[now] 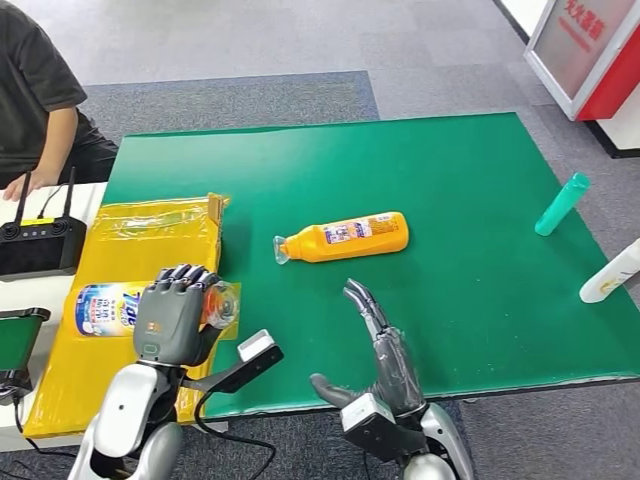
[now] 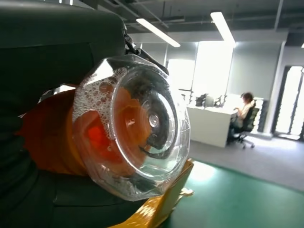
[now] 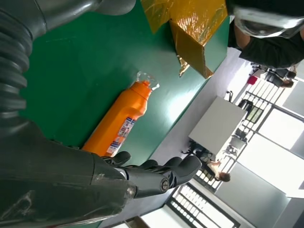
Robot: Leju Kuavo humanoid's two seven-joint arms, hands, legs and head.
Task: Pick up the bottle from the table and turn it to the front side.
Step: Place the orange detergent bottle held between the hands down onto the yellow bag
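Hands first: right hand (image 1: 377,345) at near table edge, fingers spread wide, holding nothing. Left hand (image 1: 175,312) grips a bottle (image 1: 113,308) lying sideways over the yellow box (image 1: 143,240), near left. Farther, at mid-table, orange bottle (image 1: 351,236) lies on green mat (image 1: 468,300), cap pointing left.

The left hand (image 1: 172,312) covers the held bottle's (image 1: 106,308) middle; the white bottle (image 1: 613,273) is cut off.

We see a green mat (image 1: 453,300) with an orange bottle (image 1: 347,237) lying mid-mat, teal bottle (image 1: 562,203) and white bottle (image 1: 613,273) at its right edge, yellow-taped box (image 1: 136,240) left.
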